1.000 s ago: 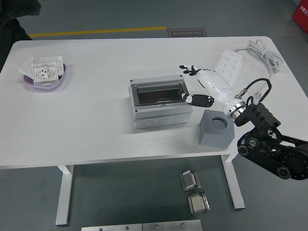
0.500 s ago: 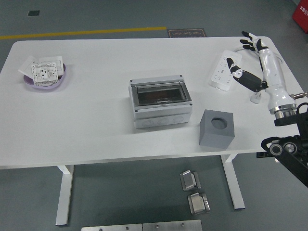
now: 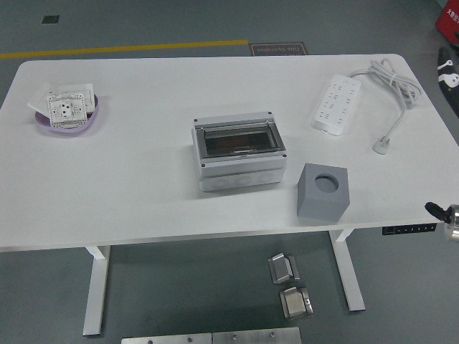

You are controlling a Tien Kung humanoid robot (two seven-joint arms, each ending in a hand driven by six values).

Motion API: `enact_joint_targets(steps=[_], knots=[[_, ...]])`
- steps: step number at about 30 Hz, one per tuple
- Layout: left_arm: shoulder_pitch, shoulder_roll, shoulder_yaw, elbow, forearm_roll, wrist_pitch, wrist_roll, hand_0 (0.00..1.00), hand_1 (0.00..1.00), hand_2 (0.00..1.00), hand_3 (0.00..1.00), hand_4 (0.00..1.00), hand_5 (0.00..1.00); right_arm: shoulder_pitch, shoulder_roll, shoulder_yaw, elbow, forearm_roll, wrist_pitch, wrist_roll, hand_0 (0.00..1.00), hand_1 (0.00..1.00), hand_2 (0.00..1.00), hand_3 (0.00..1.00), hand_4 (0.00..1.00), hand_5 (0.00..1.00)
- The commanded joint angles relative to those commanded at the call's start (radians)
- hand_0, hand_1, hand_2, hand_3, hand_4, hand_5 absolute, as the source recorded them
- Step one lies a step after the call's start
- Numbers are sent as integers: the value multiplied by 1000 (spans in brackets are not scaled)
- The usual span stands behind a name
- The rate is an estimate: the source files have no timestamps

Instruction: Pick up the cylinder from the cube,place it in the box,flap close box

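Box (image 3: 239, 153) at bench (image 3: 143, 186) centre, clear flap shut over dark interior; cylinder not visible, judged inside. Cube (image 3: 322, 190) just right of box near front edge, round socket empty, so pick and drop judged done. Power strip (image 3: 335, 104) at back right corner, bowl (image 3: 67, 115) of sockets at back left. Right hand (image 3: 447, 72) barely showing beyond right edge, raised clear; fingers cannot tell. Left hand absent.

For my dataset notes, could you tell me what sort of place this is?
Probably a robotics lab or workshop: a white table on a grey floor with a yellow line, metal parts below, and an electrical box.
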Motion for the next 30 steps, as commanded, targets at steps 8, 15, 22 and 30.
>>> enact_joint_targets(steps=[8, 15, 22, 30], knots=[[8, -4, 3, 1, 6, 14, 12, 657, 655, 608, 643, 625, 439, -6, 7, 32, -16, 264, 163, 50, 788, 747, 760, 828, 692, 444], [7, -5, -14, 1, 18, 22, 12, 659, 655, 608, 644, 625, 438, -12, 14, 29, -10, 455, 303, 47, 871, 820, 857, 839, 797, 624], [7, -6, -17, 1, 14, 22, 9, 658, 655, 607, 644, 626, 435, -12, 14, 30, -2, 603, 391, 29, 982, 879, 928, 993, 932, 847], [9, -7, -14, 1, 5, 19, 7, 659, 655, 608, 643, 626, 434, -10, 23, 5, -23, 759, 499, 30, 983, 839, 899, 998, 944, 903]])
